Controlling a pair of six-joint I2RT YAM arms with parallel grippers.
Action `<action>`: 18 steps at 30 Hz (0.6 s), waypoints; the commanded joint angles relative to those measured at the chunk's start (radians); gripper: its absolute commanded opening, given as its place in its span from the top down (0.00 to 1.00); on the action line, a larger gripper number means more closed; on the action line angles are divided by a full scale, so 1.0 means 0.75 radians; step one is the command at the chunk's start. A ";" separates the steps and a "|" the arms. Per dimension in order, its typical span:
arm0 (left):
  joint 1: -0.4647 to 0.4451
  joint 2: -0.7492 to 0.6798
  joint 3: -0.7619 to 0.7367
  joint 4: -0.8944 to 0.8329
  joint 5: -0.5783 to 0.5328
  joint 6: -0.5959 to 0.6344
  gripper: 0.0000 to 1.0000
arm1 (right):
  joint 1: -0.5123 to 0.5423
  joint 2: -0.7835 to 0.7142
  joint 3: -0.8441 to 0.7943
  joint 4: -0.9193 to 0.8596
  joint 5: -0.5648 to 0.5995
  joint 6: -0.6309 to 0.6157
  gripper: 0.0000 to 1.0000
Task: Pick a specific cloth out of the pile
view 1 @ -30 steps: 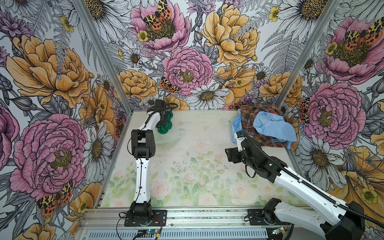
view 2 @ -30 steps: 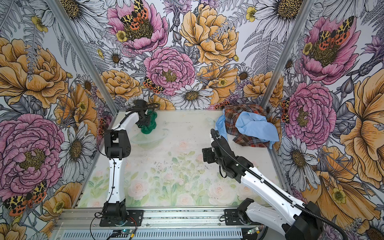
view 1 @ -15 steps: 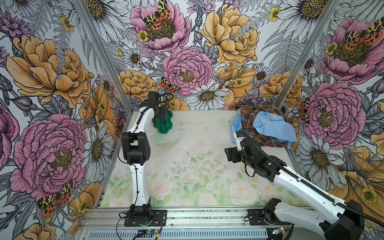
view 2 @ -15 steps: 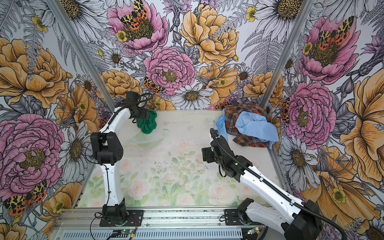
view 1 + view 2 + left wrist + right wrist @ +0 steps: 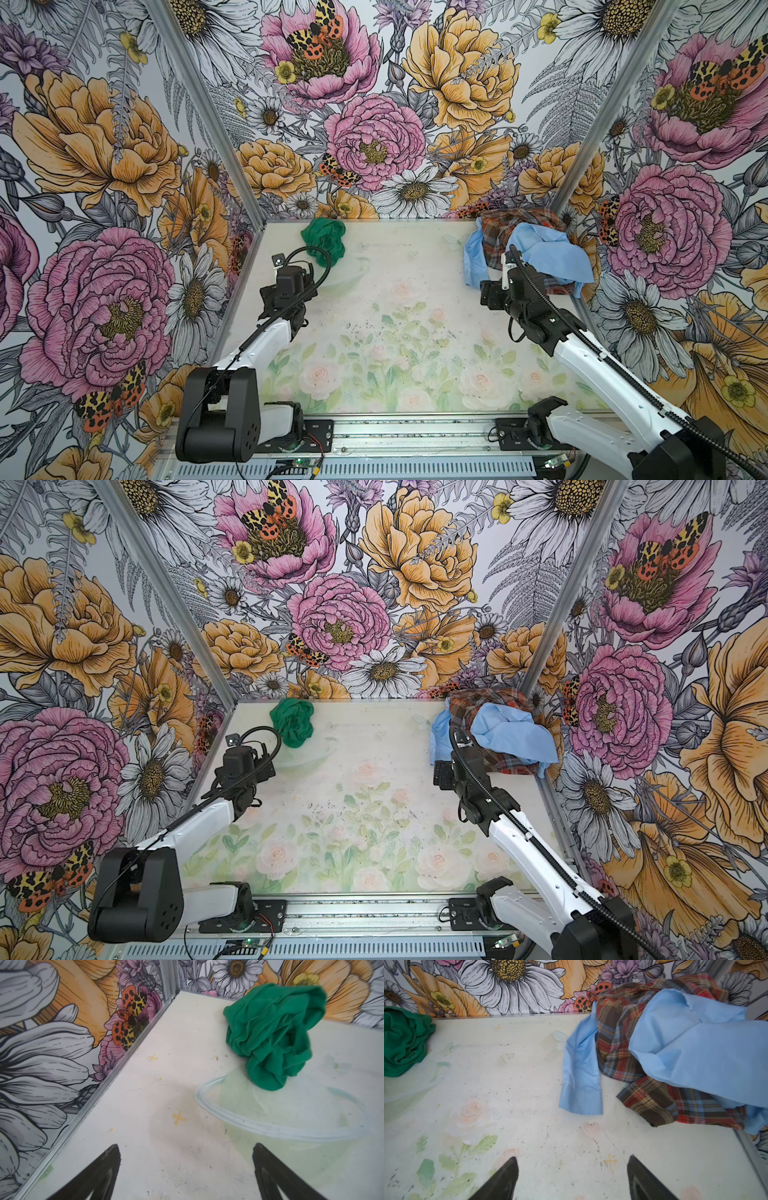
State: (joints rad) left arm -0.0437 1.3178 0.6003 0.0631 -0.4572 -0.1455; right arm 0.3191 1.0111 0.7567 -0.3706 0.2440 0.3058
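Green cloth (image 5: pixel 324 245) lies far left (pile (image 5: pixel 540 249) far right); left gripper (image 5: pixel 186 1145) and right gripper (image 5: pixel 573 1156) gape wide, holding nothing.

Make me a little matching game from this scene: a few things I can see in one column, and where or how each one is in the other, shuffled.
Things:
1. green cloth
2. pile of blue and plaid cloths
3. faint ribbon-like design
4. left arm's fingers

Descriptions:
A. spread apart, holding nothing
B. heaped in the far right corner of the table
C. printed flat on the table's left side
D. bunched up near the far left corner

Pairs: 1-D, 2-B, 3-C, 4-A
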 commanded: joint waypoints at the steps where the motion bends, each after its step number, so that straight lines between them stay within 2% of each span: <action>1: -0.017 0.119 -0.069 0.554 -0.173 0.084 0.01 | -0.108 -0.043 -0.086 0.200 0.070 -0.056 0.14; 4: -0.011 0.257 -0.145 0.843 -0.104 0.104 0.01 | -0.223 -0.033 -0.227 0.431 0.089 -0.070 0.11; 6: -0.025 0.252 -0.102 0.746 -0.090 0.116 0.01 | -0.280 -0.018 -0.301 0.556 0.102 -0.066 0.11; 9: -0.016 0.236 -0.171 0.865 -0.024 0.133 0.01 | -0.344 -0.006 -0.407 0.744 0.088 -0.068 0.10; 11: -0.010 0.227 -0.246 0.992 0.088 0.169 0.01 | -0.359 -0.004 -0.476 0.874 0.070 -0.087 0.10; 13: -0.018 0.284 -0.360 1.237 0.215 0.216 0.01 | -0.366 -0.004 -0.532 0.984 0.079 -0.097 0.09; 14: -0.023 0.361 -0.414 1.478 0.177 0.237 0.01 | -0.370 -0.002 -0.558 1.026 0.090 -0.097 0.07; 16: -0.012 0.287 -0.453 1.419 0.170 0.194 0.01 | -0.375 0.017 -0.582 1.078 0.099 -0.106 0.06; 18: 0.000 0.325 -0.448 1.479 0.189 0.193 0.01 | -0.374 0.051 -0.596 1.108 0.116 -0.104 0.05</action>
State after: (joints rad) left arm -0.0540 1.5475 0.2619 0.9665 -0.3725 -0.0174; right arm 0.0441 1.0252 0.3225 0.3134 0.3031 0.2413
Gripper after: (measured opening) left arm 0.990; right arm 0.946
